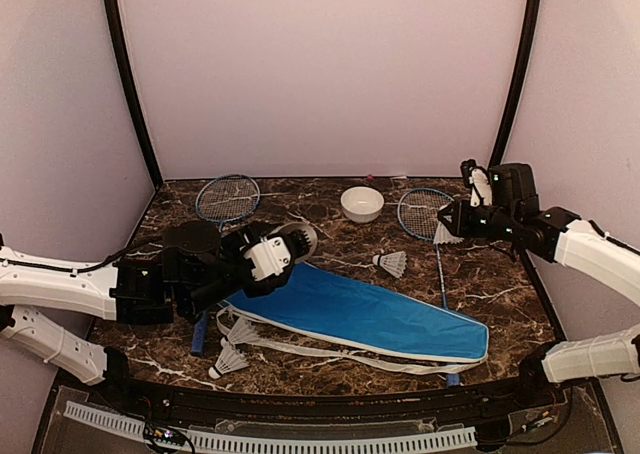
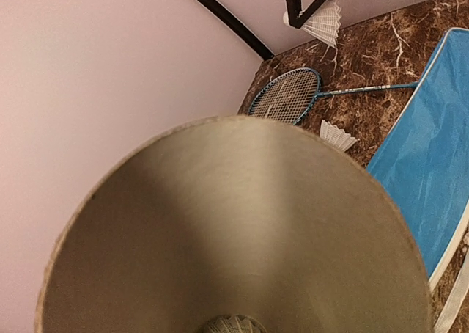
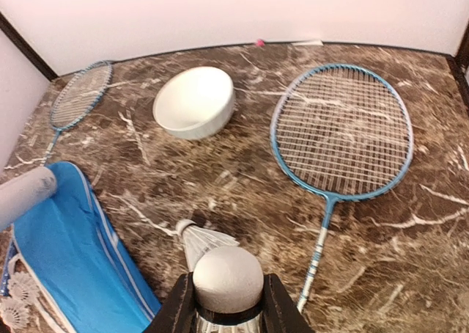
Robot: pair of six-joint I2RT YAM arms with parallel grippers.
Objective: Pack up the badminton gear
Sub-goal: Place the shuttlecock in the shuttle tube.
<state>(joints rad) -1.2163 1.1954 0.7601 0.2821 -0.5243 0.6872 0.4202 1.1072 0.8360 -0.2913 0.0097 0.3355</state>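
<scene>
My left gripper (image 1: 272, 256) is shut on the long white tube (image 1: 298, 240), held tilted above the table at the left. The tube's inside (image 2: 234, 223) fills the left wrist view, with one shuttlecock (image 2: 234, 324) deep in it. My right gripper (image 3: 228, 293) is shut on a white shuttlecock (image 3: 228, 273) by its cork, above the table at the far right (image 1: 447, 222). Another shuttlecock (image 3: 199, 239) lies below it. One blue racket (image 3: 341, 131) lies at the right, the other (image 1: 227, 197) at the back left. The blue cover (image 1: 360, 314) lies across the front.
A small white bowl (image 1: 362, 203) stands at the back middle. Two more shuttlecocks (image 1: 235, 346) lie by the cover's left end, near the front edge. Pale walls close in the table on three sides.
</scene>
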